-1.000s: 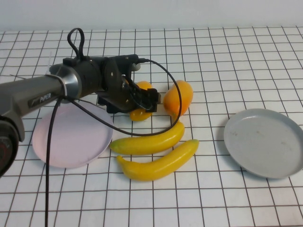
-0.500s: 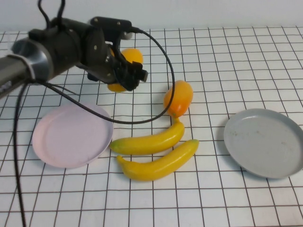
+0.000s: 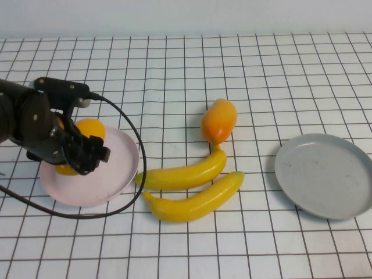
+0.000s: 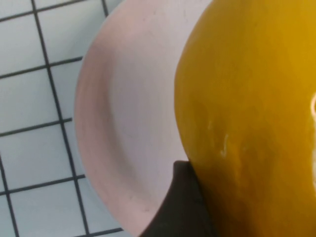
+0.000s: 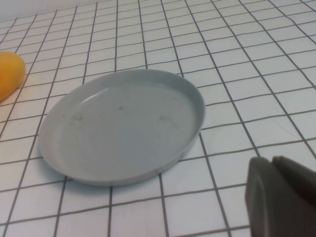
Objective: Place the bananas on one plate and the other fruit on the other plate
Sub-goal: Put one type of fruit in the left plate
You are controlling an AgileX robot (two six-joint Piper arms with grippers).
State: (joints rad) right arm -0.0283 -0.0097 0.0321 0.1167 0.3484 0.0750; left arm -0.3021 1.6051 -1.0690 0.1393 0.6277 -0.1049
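The high view looks down from the robot's side; both wrist views sit close, sharing its pink plate point(image 4: 118, 148) and grey plate point(image 5: 123, 126).

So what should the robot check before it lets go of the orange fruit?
1. Left end effector shut on the held fruit: ok.
2. Fruit over the pink plate: ok.
3. Fruit already resting on the plate: cannot tell.
4. Bare room on the plate for the second fruit, which lies on the table: ok.
5. Both bananas on the grey plate: not ok, they lie on the table.
6. Right end effector parked beside the grey plate, clear of the drop: ok.
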